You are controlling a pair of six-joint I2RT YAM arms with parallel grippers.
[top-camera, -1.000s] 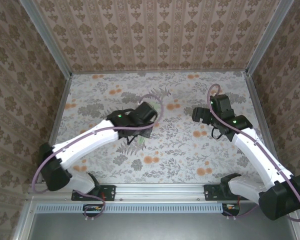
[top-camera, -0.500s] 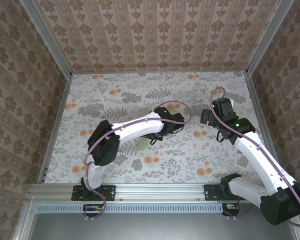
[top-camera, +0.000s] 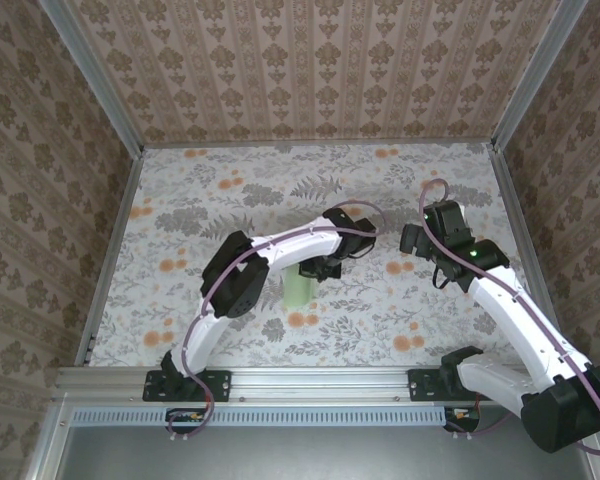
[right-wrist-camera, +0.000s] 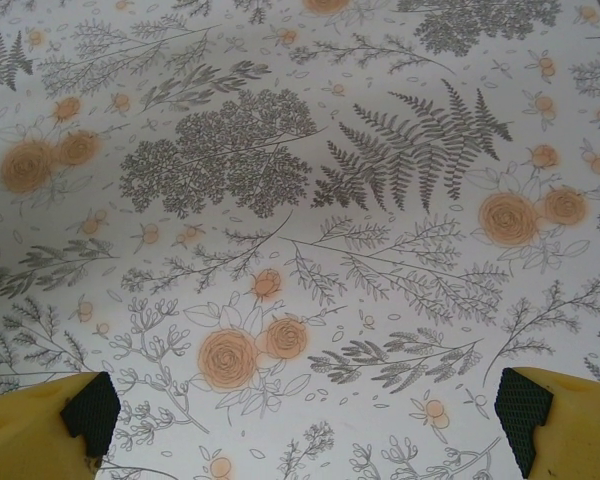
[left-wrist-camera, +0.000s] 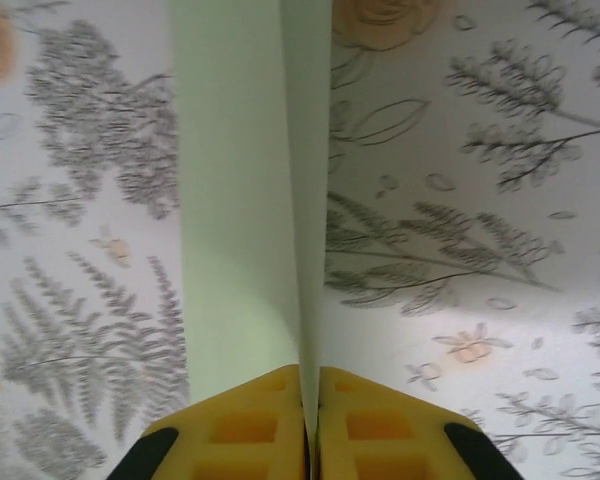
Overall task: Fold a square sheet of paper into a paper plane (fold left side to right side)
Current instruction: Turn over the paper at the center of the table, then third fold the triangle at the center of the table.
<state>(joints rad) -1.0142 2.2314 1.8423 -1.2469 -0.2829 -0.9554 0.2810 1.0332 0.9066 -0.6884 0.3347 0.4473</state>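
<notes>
Left claw (left-wrist-camera: pixel 311 374) tight on one paper sheet (left-wrist-camera: pixel 240 200); right claw (right-wrist-camera: pixel 305 412) agape.

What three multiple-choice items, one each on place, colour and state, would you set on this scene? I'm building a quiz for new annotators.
1. Where is the paper sheet?
A. at the far right corner
B. near the middle of the table
C. on the right arm's base

2. What colour is the paper?
A. red
B. black
C. pale green

3. How is the right gripper?
A. open, holding nothing
B. shut on the paper
C. shut on a pen

Key:
1 B: the top view shows it mid-table, at the left gripper, which pinches its crease.
2 C: it reads pale green in the left wrist view.
3 A: its fingers stand wide apart over the bare table.
</notes>
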